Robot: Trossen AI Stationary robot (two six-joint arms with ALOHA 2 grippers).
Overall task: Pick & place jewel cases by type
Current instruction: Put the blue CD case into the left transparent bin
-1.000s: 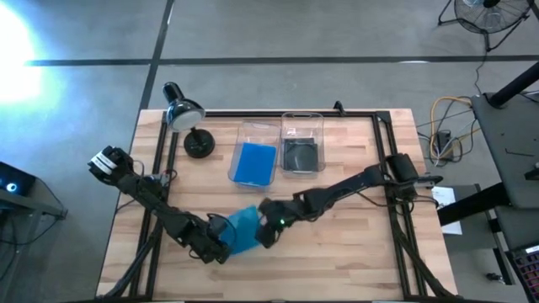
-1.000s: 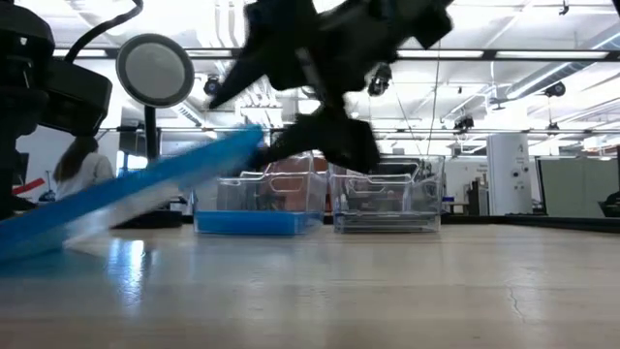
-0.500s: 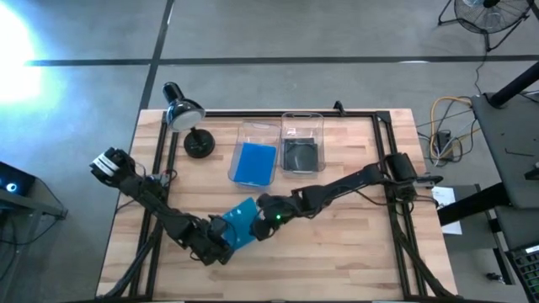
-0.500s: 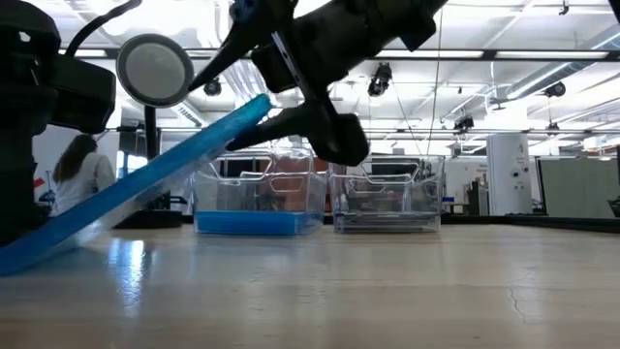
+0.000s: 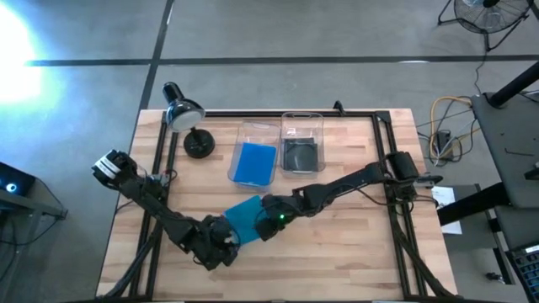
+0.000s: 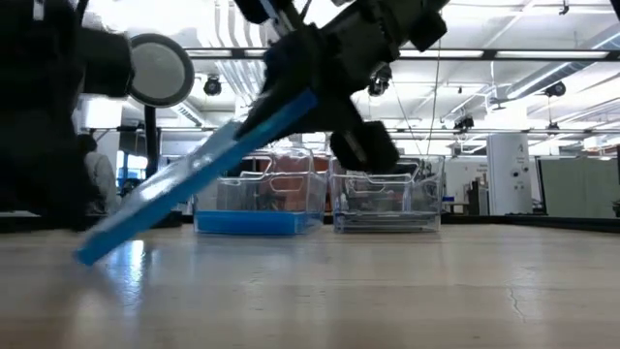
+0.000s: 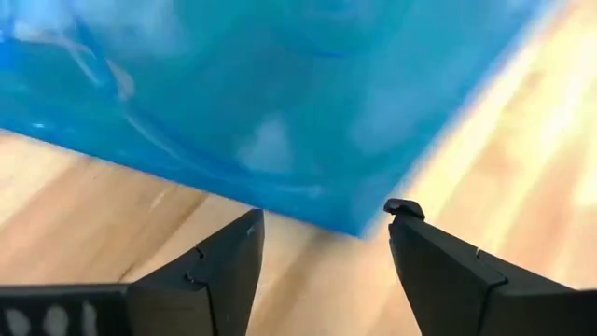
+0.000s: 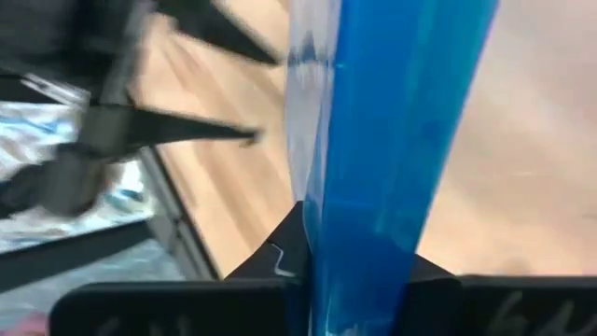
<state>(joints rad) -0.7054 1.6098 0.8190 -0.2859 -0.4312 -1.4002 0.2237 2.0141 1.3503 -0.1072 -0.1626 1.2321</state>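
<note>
A bright blue jewel case (image 5: 244, 217) stands tilted near the table's middle front, and my right gripper (image 5: 262, 220) is shut on its raised end. In the low view the case (image 6: 194, 174) slopes down to its low end (image 6: 87, 254) near the tabletop. My left gripper (image 5: 228, 239) is open just in front of that low end. The left wrist view shows its fingers (image 7: 224, 261) standing apart from the case (image 7: 280, 103) without touching it. My right gripper pinches the blue case's raised edge (image 8: 359, 229) between its two fingers, on the side facing the table's right. The fingers come in slanting from the right and above. The case hangs tilted from the hold. Whether its low end (image 6: 87, 254) rests on the table, I cannot tell.
Two clear bins stand at the back middle: the left one (image 5: 255, 133) holds blue cases, the right one (image 5: 301, 120) dark grey ones. A black desk lamp (image 5: 187, 122) stands at the back left. A black frame (image 5: 383, 135) runs along the table's edges.
My right gripper has shut on the case's raised end and the case stands steeper. The case has come free of my left gripper, which has risen a little.
</note>
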